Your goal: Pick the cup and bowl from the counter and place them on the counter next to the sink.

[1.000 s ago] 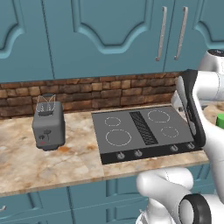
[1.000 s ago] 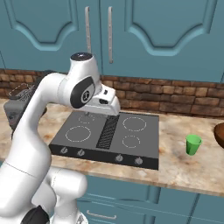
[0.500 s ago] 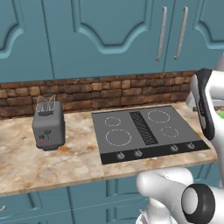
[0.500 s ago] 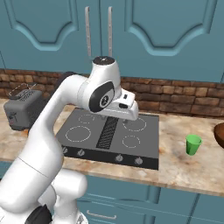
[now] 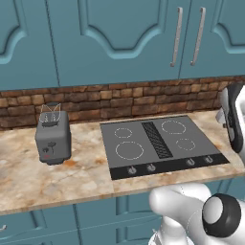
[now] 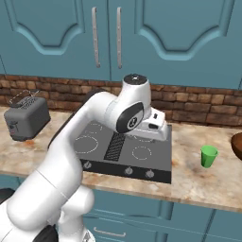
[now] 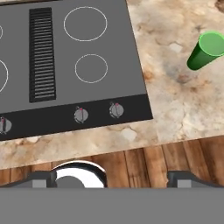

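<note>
Right base view: arm bent over the stovetop (image 6: 127, 149), hand (image 7: 116, 177) aimed down, jaws spread wide, empty. Small bright green cup (image 6: 208, 156) upright on the bench (image 6: 203, 182), right of stovetop; dark bowl (image 6: 237, 145) at right edge.

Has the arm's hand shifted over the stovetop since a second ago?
Yes. In the right base view the gripper has swung rightward across the stovetop, toward the green cup.

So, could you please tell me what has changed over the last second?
The arm has swung toward the robot's right, across the stovetop toward the green cup. The gripper is open and empty. The cup, the bowl and the toaster have not moved.
</note>
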Tool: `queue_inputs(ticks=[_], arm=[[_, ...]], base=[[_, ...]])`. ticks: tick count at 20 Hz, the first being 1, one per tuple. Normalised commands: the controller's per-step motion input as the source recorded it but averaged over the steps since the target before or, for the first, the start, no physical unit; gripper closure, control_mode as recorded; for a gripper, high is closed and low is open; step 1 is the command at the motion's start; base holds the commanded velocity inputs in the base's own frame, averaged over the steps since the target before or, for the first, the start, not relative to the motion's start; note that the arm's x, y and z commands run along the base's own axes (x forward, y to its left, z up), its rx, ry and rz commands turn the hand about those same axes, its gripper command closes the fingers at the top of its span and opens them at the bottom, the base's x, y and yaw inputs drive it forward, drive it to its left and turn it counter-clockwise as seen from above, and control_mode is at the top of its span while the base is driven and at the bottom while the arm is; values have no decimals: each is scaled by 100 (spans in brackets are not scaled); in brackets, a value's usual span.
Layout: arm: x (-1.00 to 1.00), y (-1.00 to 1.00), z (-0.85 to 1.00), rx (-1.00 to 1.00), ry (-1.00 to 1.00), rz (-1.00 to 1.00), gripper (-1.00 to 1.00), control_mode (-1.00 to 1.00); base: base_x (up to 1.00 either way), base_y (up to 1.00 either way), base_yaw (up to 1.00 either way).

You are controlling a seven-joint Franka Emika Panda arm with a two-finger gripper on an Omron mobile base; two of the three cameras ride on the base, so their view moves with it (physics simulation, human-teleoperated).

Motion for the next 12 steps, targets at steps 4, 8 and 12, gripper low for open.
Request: queue_inputs(ticks=[4, 8, 12], arm=[[12, -62, -3, 0, 0, 0, -100, -100], [41, -65, -11, 0, 0, 0, -100, -100], [69, -48, -13, 0, -1, 4, -100, -100]], base=[[0, 0, 0], [0, 0, 0], [0, 0, 0]])
